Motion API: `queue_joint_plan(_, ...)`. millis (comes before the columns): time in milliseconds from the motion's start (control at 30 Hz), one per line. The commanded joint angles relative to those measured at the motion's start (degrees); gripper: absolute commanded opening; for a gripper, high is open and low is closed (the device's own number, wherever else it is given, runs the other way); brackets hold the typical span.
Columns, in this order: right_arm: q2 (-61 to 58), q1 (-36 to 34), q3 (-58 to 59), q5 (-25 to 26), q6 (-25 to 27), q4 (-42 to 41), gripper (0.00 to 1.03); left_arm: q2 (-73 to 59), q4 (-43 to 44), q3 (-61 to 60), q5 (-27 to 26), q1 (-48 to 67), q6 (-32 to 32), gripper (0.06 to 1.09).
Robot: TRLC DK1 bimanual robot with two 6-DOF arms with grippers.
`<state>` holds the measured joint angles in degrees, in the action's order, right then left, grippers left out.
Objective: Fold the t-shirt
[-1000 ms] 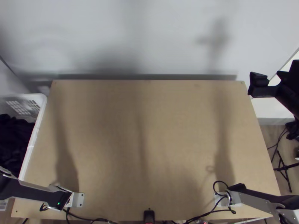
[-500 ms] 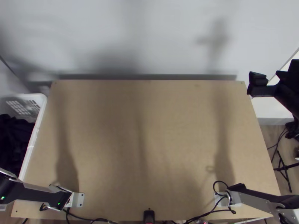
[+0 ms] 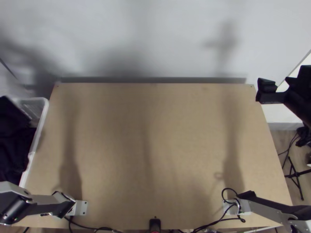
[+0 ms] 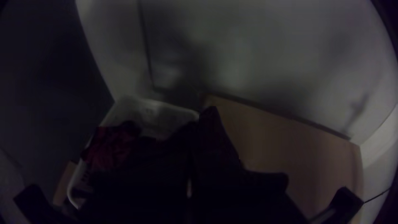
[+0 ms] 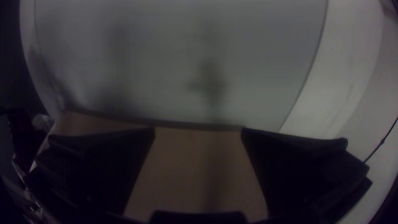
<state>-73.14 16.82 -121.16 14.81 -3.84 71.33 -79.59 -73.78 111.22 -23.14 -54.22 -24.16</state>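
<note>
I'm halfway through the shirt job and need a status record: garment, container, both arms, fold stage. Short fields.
dark cloth: bunched, in and over the basket; whether it is the t-shirt, cannot tell
basket: white, at the left side of the table
red cloth: crumpled, in the basket
left arm: near left corner, running out past the table's left edge
hold on dark cloth: too dark to tell
right end effector: open, nothing between its fingers
fold stage: dark cloth not yet spread on the table

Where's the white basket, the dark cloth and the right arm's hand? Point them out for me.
White basket (image 3: 43,116), top view: on its rim.
Dark cloth (image 3: 12,151), top view: middle of its visible part.
Right hand (image 5: 198,130), right wrist view: between its parted fingertips.
</note>
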Motion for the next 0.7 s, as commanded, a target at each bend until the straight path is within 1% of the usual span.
queue_joint_plan(0,2.22,-0.38,3.3,0.05,0.23,0.04,0.98,5.76,-4.44,-1.09,-0.24,11.41,2.81,0.1)
queue_joint_plan(200,4.06,-0.65,6.47,0.05,0.14,0.04,0.98,9.54,-4.8,-6.19,-0.24,24.77,6.41,0.1)
queue_joint_plan(333,6.26,-0.82,11.21,0.05,0.23,0.04,0.98,9.98,-4.71,-7.51,-0.24,35.23,11.77,0.1)
queue_joint_plan(567,10.3,-1.26,18.24,0.05,0.41,-0.05,0.98,8.05,1.44,-10.06,-0.16,55.36,20.3,0.1)
queue_joint_plan(667,11.62,-1.97,20.62,0.05,0.41,-0.14,0.98,5.5,4.08,-10.23,1.43,63.88,22.84,0.1)
